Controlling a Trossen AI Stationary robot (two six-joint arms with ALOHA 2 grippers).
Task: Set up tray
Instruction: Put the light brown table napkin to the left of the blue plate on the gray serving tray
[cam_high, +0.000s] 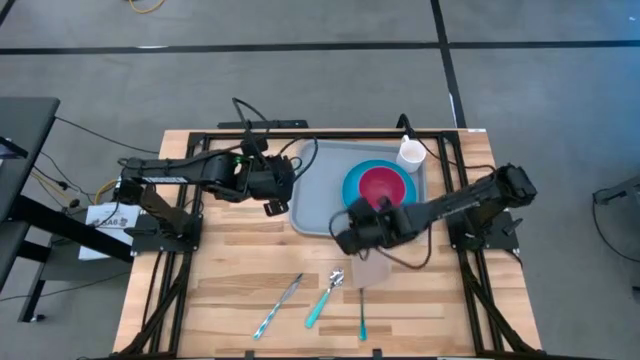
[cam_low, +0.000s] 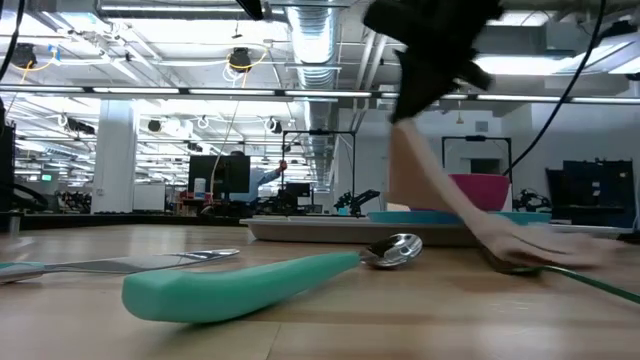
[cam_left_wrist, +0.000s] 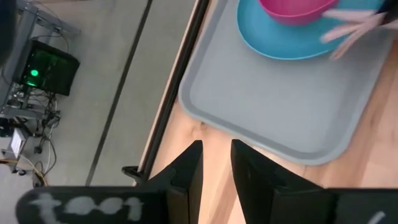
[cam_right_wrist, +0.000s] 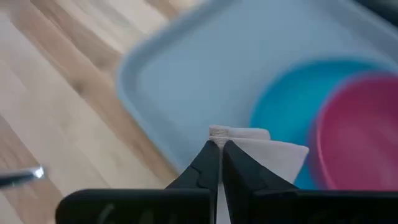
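- the right gripper (cam_high: 352, 238) hides the near edge of the tray (cam_high: 318, 205) in the high view; the napkin (cam_right_wrist: 261, 149) it grips is partly covered by its fingers.
- the tray lies at the table's (cam_high: 230, 270) far middle, carrying a blue plate (cam_high: 355, 180) with a pink bowl (cam_high: 385, 185) on it; a white cup (cam_high: 410, 155) stands at its far right corner.
- bare wood lies open between the tray and the cutlery: a knife (cam_high: 278, 305), a teal-handled spoon (cam_high: 325, 295) and a fork (cam_high: 361, 312).
- the right arm reaches in low, jaws clenched on the napkin.
- the left gripper (cam_left_wrist: 216, 162) hovers just beside the tray's left edge, jaws slightly parted and grasping nothing.
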